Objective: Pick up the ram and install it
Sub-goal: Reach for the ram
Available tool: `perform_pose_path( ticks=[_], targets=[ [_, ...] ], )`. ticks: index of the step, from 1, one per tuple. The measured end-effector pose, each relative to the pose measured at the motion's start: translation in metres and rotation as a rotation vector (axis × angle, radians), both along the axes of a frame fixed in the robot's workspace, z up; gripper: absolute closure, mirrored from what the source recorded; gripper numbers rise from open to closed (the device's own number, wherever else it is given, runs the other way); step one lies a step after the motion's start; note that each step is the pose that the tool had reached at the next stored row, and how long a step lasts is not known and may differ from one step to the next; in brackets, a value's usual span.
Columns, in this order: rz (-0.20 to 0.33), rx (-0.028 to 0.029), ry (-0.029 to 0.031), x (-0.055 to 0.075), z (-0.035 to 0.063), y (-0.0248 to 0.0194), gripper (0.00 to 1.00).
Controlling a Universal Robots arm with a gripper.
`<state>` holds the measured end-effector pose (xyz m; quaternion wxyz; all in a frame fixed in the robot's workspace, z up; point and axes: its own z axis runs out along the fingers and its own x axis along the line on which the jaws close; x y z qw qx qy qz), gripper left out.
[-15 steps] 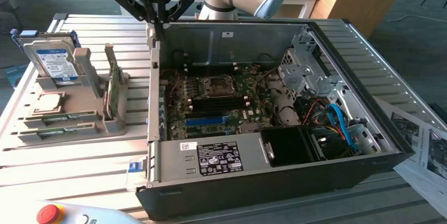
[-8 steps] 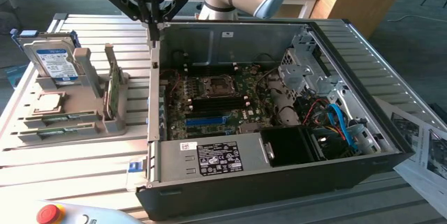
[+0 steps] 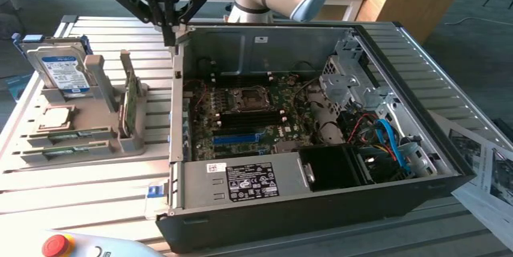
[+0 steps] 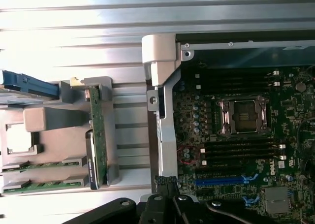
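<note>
The fingers [image 3: 169, 29] are pressed together over the case wall [image 3: 178, 89]; the ram [image 3: 68, 134] lies well apart in its gray holder [image 3: 128, 146].

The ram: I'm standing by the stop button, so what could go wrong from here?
1. The gripper, shut and empty, hangs right by the case wall; moving down, it could strike that metal edge.
2. The ram lies in the holder beside a second stick, with a green card standing on edge close by; the gripper might catch the wrong stick or knock the card.
</note>
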<state>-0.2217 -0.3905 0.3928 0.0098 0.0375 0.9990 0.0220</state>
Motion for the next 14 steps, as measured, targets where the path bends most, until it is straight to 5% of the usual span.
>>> perform_pose_path(
  ticks=[14],
  targets=[
    [0.000,0.0001,0.0051,-0.022,-0.0001,0.0018,0.89]
  ],
)
